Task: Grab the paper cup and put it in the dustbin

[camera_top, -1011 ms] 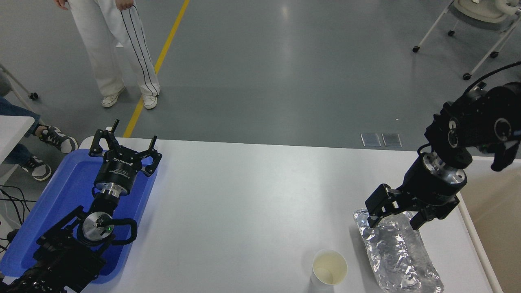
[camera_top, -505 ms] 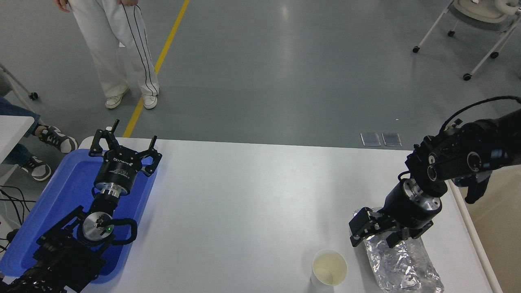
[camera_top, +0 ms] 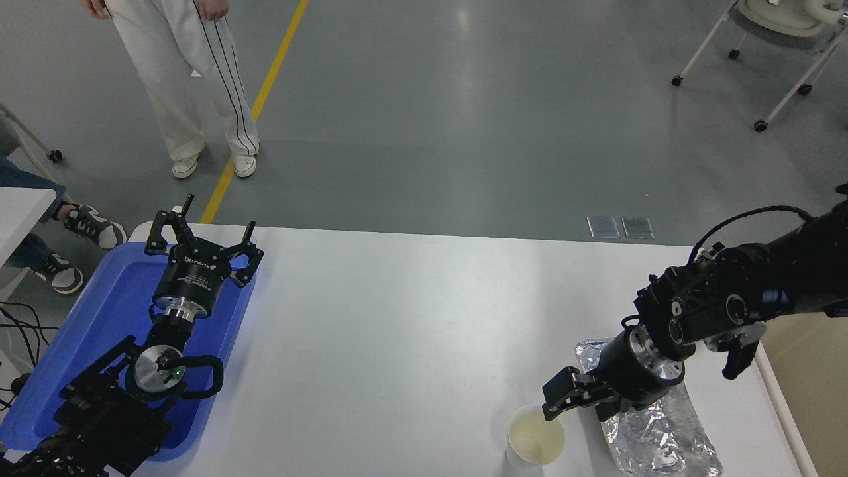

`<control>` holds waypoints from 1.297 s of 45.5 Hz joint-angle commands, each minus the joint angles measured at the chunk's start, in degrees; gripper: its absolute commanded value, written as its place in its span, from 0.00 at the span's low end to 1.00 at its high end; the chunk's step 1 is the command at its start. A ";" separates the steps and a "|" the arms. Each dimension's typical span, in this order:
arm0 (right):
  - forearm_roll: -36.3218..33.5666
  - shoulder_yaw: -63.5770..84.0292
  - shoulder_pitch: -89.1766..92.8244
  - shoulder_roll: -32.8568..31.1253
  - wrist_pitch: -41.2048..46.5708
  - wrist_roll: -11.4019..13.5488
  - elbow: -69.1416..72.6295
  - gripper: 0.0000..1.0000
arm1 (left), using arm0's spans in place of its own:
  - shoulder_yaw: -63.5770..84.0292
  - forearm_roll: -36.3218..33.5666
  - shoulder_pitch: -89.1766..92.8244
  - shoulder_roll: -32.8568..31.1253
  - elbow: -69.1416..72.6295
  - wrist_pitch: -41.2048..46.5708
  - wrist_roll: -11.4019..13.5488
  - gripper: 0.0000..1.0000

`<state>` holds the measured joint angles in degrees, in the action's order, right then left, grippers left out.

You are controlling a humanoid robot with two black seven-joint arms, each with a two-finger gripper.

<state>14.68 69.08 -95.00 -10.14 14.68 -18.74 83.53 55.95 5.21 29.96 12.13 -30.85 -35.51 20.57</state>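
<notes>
Right claw (camera_top: 575, 404) of mine hangs with its fingers spread wide, one fingertip (camera_top: 551, 412) just over the paper cup's (camera_top: 536, 435) rim at about two o'clock from the cup's centre. Nothing is held. That cup is small, white and round, upright, with a pale cream-yellow inside; it stands on the white surface (camera_top: 411, 331) near the six o'clock edge of the view. Just beside it at three o'clock lies a crinkled silver foil tray (camera_top: 656, 437), partly under my wrist. At the far three o'clock edge shows the dustbin (camera_top: 805, 377), white rim and beige wall. Left claw (camera_top: 202, 235) sits spread open at nine o'clock above a blue tray (camera_top: 109, 311); the writing on its body is too small to read.
</notes>
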 commanded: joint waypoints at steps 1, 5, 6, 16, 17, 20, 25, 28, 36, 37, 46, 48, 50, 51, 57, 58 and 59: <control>0.27 -0.53 2.45 0.47 -3.08 -0.07 -0.30 0.89 | -0.06 -0.03 0.01 0.00 0.00 0.00 0.00 1.00; 0.27 -1.49 3.16 1.00 -3.08 -0.07 -0.30 0.89 | -0.06 -0.03 0.01 0.00 0.00 0.00 0.00 1.00; 0.35 -1.67 3.25 1.00 -3.16 -0.07 -0.30 0.89 | -0.06 -0.03 0.01 0.00 0.00 0.00 0.00 1.00; 0.35 -1.94 4.12 1.09 -3.51 -0.07 -0.39 0.89 | 0.03 -0.03 0.01 0.00 0.00 0.00 0.00 1.00; 0.35 -1.94 4.30 1.09 -3.52 0.02 -0.48 0.89 | 0.03 -0.03 0.01 0.00 0.00 0.00 0.00 1.00; 0.18 -1.94 4.91 1.35 -3.60 -0.07 -1.09 0.87 | -0.05 -0.03 0.01 0.00 0.00 0.00 0.00 1.00; 0.00 -2.02 5.62 2.14 -3.78 0.02 -1.53 0.85 | -0.06 -0.03 0.01 0.00 0.00 0.00 0.00 1.00; 0.00 -2.02 5.62 2.14 -3.96 0.02 -1.62 0.78 | 0.03 -0.03 0.01 0.00 0.00 0.00 0.00 1.00; 0.27 -1.94 5.71 2.14 -3.69 0.02 -1.71 0.52 | 0.03 -0.03 0.01 0.00 0.00 0.00 0.00 1.00; 0.18 -2.02 5.71 2.14 -3.60 0.02 -1.71 0.50 | 0.03 -0.03 0.01 0.00 0.00 0.00 0.00 1.00; 0.09 -1.94 5.97 2.14 -2.29 0.02 -1.18 0.03 | 0.03 -0.03 0.01 0.00 0.00 0.00 0.00 1.00; 0.00 -1.94 6.06 2.06 -0.89 0.02 -1.18 0.00 | -0.05 -0.03 0.01 0.00 0.00 0.00 0.00 1.00; 0.00 -1.85 6.06 2.06 1.04 0.02 -1.18 0.00 | 0.03 0.06 0.01 0.00 0.00 0.00 0.00 1.00; 0.00 -1.85 5.97 2.06 2.10 0.02 -1.18 0.00 | -0.05 -0.03 0.01 0.00 0.00 0.00 0.00 1.00; -0.26 -1.41 5.53 1.79 6.85 0.02 -1.27 0.00 | 0.03 -0.03 0.01 0.00 0.00 0.00 0.00 1.00; -0.26 -1.24 5.53 1.79 7.20 0.02 -1.36 0.00 | 0.03 -0.03 0.01 0.00 0.00 0.00 0.00 1.00; -0.26 -1.23 5.53 1.79 7.47 0.02 -1.36 0.00 | 0.03 -0.03 0.01 0.00 0.00 0.00 0.00 1.00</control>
<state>14.64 67.31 -89.19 -8.14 16.29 -18.72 82.24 55.95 5.21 29.97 12.13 -30.85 -35.51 20.57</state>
